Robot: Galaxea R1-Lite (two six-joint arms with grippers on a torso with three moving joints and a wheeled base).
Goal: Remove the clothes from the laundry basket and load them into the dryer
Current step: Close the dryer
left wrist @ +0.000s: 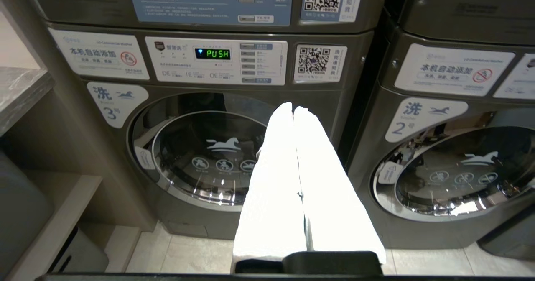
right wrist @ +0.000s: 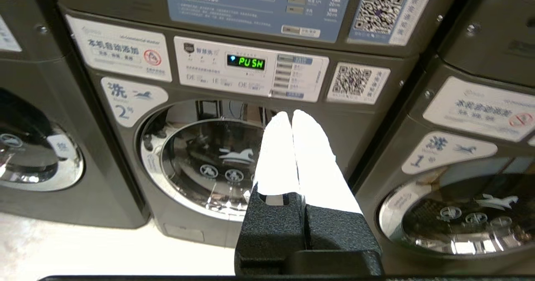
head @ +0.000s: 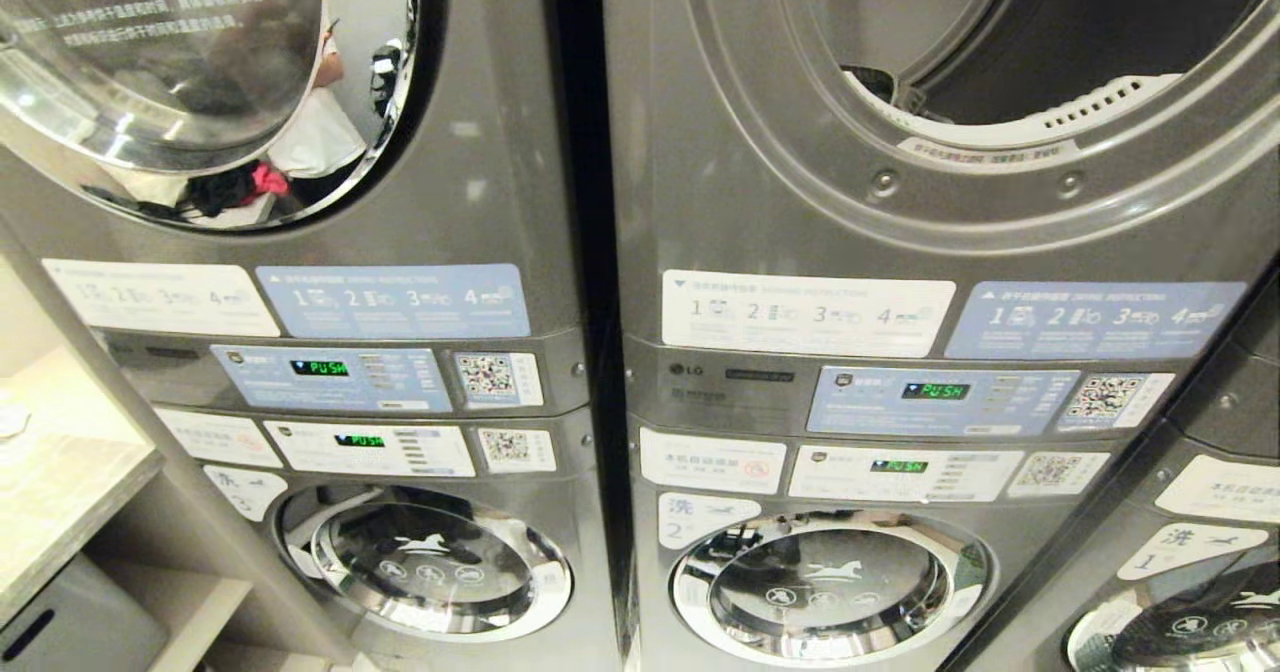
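Note:
The dryer (head: 1000, 142) on the upper right stands with its round mouth uncovered, and its dark drum (head: 1080, 22) shows behind the grey rim. The laundry basket and the clothes are out of view. Neither arm shows in the head view. My left gripper (left wrist: 292, 107) hangs low in front of the washer marked 3 (left wrist: 209, 155), its white fingers (left wrist: 271, 180) pressed together with nothing between them. My right gripper (right wrist: 291, 113) hangs in front of the washer marked 2 (right wrist: 209, 164), shut and empty too.
Stacked grey machines fill the wall, with lit control panels (head: 940, 402) between the upper and lower units. The upper left machine's glass door (head: 200, 72) is closed. A stone-topped shelf (head: 60, 482) with a grey bin (head: 70, 622) under it stands at the left.

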